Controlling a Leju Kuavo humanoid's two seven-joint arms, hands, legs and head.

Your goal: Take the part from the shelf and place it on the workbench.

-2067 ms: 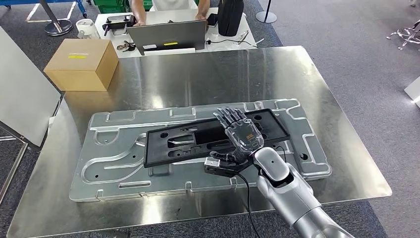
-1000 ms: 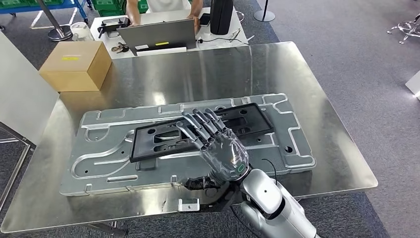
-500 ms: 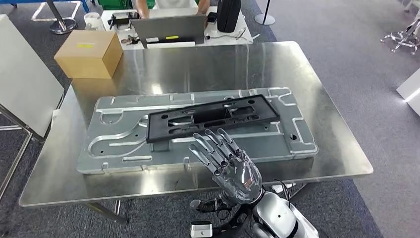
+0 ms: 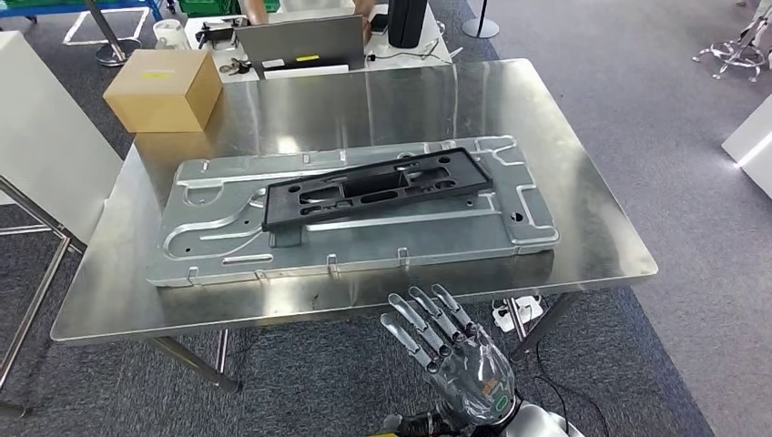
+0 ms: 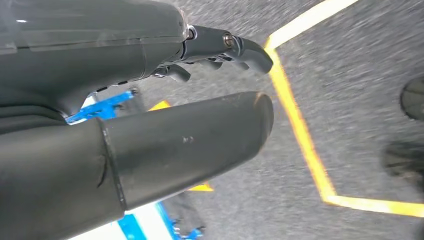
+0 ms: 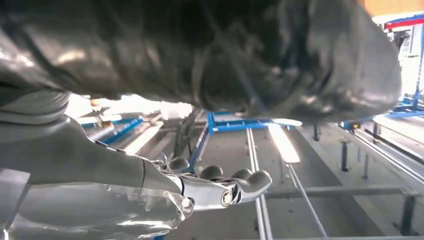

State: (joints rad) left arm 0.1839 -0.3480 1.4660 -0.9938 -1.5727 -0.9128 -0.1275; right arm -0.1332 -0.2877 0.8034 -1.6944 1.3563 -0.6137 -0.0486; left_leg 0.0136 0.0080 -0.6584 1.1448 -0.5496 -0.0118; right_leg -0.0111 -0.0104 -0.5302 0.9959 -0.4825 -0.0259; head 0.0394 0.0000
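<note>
The long black plastic part (image 4: 378, 188) lies flat on a silver stamped metal plate (image 4: 218, 246) on the steel workbench (image 4: 583, 237). My right hand (image 4: 455, 360) hovers in front of the bench's near edge, over the carpet, well short of the part. Its fingers are spread and it holds nothing. The right wrist view shows the same hand (image 6: 200, 190) empty, fingers stretched out. In the left wrist view my left hand (image 5: 150, 100) hangs over the grey floor with thumb and fingers apart and nothing in it.
A cardboard box (image 4: 164, 88) stands on the bench's far left corner. Behind it is a white table with a laptop (image 4: 300, 41), where a person (image 4: 364, 14) is working. A white panel (image 4: 41, 137) stands at the left. Yellow floor tape (image 5: 300, 125) runs under my left hand.
My right hand has come off the black part and drawn back past the bench's near edge. The whole view has shifted back from the bench; the part stays on the plate.
</note>
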